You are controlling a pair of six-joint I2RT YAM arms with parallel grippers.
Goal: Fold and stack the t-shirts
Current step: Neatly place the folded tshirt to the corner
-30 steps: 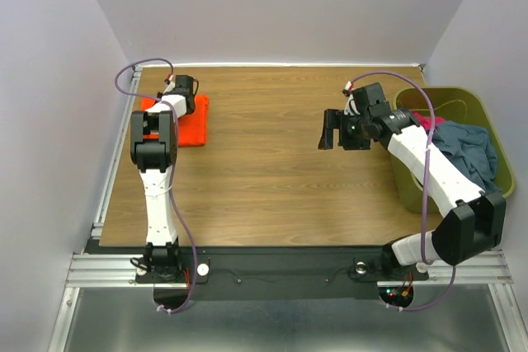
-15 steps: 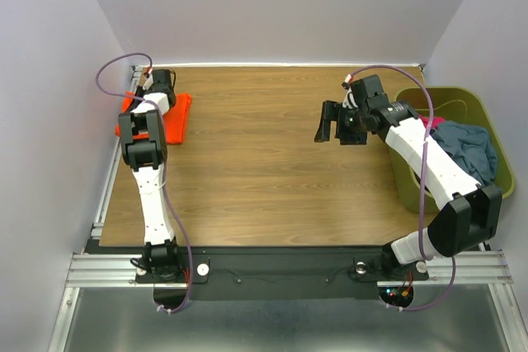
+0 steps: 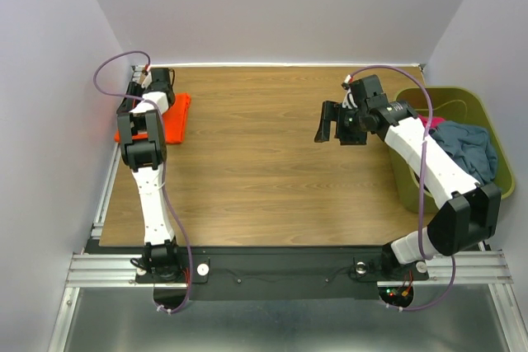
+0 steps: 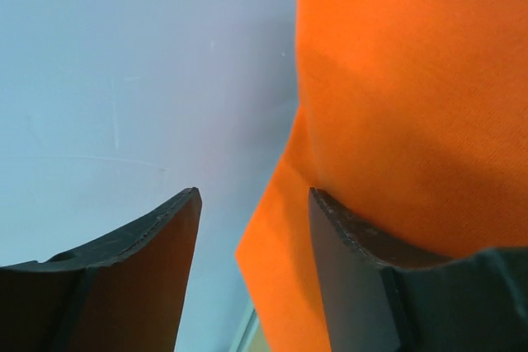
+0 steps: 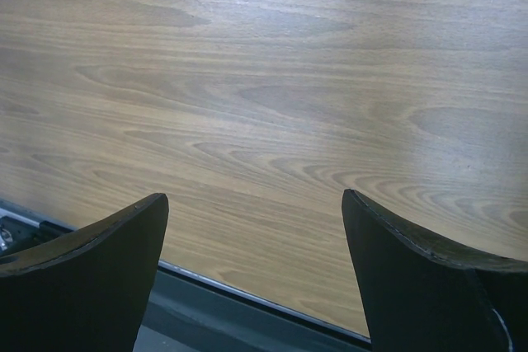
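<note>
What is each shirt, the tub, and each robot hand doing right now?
orange t-shirt: folded, lying at the table's far left edge, not gripped.
blue-grey t-shirt: crumpled, unfolded, in the tub.
pink t-shirt: bunched in the tub, mostly hidden.
olive-green tub: upright at the right edge of the table, holding two shirts.
left end effector: open, beside the orange shirt's edge.
right end effector: open, empty, over bare table.

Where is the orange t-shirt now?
In the top view, the orange t-shirt lies at the table's far-left corner, beside the left gripper.
</note>
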